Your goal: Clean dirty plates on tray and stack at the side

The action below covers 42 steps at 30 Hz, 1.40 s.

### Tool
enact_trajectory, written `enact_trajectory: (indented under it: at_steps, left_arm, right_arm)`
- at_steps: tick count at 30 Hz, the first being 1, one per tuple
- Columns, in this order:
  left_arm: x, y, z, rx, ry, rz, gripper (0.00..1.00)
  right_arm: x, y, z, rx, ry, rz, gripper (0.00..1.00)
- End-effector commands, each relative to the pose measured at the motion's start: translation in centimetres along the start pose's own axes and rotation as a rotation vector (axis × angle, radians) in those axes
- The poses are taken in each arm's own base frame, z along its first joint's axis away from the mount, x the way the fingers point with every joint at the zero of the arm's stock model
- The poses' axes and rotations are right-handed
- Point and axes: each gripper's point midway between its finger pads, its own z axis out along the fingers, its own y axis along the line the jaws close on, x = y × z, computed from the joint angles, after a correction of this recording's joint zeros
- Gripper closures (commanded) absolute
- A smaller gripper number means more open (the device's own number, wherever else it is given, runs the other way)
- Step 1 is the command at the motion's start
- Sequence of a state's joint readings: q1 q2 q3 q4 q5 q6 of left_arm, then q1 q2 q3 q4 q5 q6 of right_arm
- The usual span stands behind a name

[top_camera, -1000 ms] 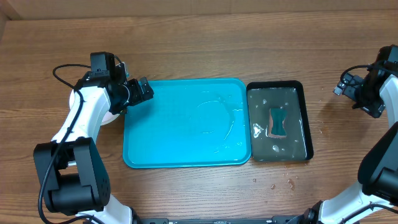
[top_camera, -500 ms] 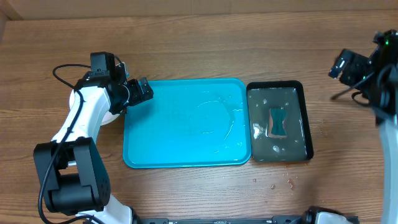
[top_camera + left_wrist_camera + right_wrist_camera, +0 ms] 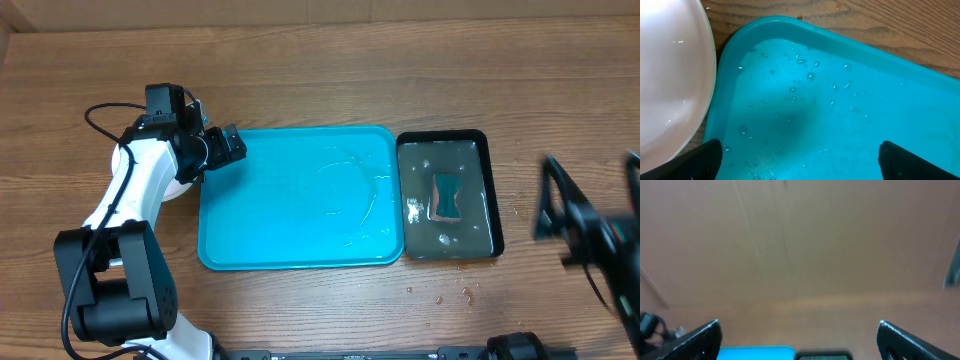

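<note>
Your left gripper point(image 3: 800, 161) hangs wide and empty by the white plate point(image 3: 670, 75) set beside the wet tray point(image 3: 840, 41), apparently the stack; your right gripper point(image 3: 799, 341) gapes empty too.

the right arm point(image 3: 590, 228) is blurred, and the white plate point(image 3: 670, 75) runs off the left edge.

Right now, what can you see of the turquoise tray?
The tray is a turquoise plastic rectangle with rounded corners and a raised rim, lying flat on the wooden table. It holds no plates, only water droplets and a wet ring. A black tray of water lies along its right side; a white plate sits off its left edge, near the open left gripper.
</note>
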State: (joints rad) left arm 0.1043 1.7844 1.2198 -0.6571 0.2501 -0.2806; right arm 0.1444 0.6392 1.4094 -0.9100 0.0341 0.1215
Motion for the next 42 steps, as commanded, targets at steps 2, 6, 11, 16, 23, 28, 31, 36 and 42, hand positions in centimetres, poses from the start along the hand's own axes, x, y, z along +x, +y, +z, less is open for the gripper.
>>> enact_trajectory:
  at_steps: [2, 6, 11, 16, 23, 28, 31, 36, 42]
  left_arm:
    - [-1.0, -0.6, -1.0, 0.009, -0.036, 0.031, 0.00]
    - [-1.0, -0.6, -1.0, 0.008, -0.036, 0.030, 0.00]
    - [-1.0, -0.6, -1.0, 0.008, -0.036, 0.030, 0.00]
    - [-1.0, -0.6, -1.0, 0.008, -0.038, 0.031, 0.00]
    - [-1.1, -0.5, -1.0, 0.005, -0.040, 0.031, 0.01]
    - [-1.1, -0.5, -1.0, 0.006, -0.040, 0.031, 0.00]
    - [-1.1, -0.5, -1.0, 0.005, -0.040, 0.031, 0.00]
    - [-1.1, -0.5, -1.0, 0.006, -0.040, 0.031, 0.00]
    - [-1.1, -0.5, -1.0, 0.006, -0.040, 0.031, 0.00]
  right_arm:
    - [-1.1, -0.1, -3.5, -0.010, -0.165, -0.080, 0.00]
    - [-1.0, -0.1, -5.2, -0.035, -0.353, -0.089, 0.00]
    - [2.4, 0.6, -4.5, -0.126, -0.525, -0.126, 0.00]
    - [5.6, 0.6, -2.2, -0.195, -0.678, -0.159, 0.00]
    - [12.7, -1.5, 2.3, -0.198, -0.598, -0.057, 0.00]
    - [16.4, -2.5, 4.5, -0.179, -0.503, -0.041, 0.00]
    - [19.0, -3.1, 5.8, -0.164, -0.414, -0.026, 0.00]
    - [22.7, -4.3, 7.3, -0.116, -0.281, 0.000, 0.00]
    - [26.4, -6.5, 8.2, -0.001, -0.130, 0.033, 0.00]
